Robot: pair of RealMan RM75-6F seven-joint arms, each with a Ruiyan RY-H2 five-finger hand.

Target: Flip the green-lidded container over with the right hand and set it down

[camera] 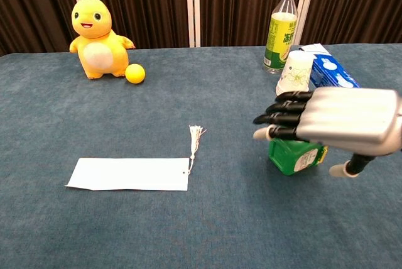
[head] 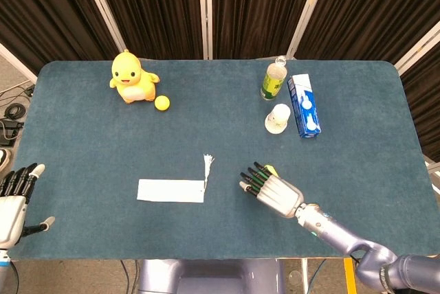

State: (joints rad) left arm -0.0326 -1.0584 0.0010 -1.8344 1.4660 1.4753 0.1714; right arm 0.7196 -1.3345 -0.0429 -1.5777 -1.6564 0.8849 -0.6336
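The green container with a yellow rim sits on the blue table, tilted, a white label facing the chest camera. My right hand is spread flat just over it, fingers extended toward the left and thumb hanging down beside it; whether the palm touches the container cannot be told. In the head view the right hand hides nearly all of the container, leaving only a bit of its yellow rim showing. At the table's near left edge my left hand holds nothing, fingers apart.
A white paper strip with a tassel lies left of the container. A yellow plush and ball are far left. A bottle, white cup and blue box stand behind the container.
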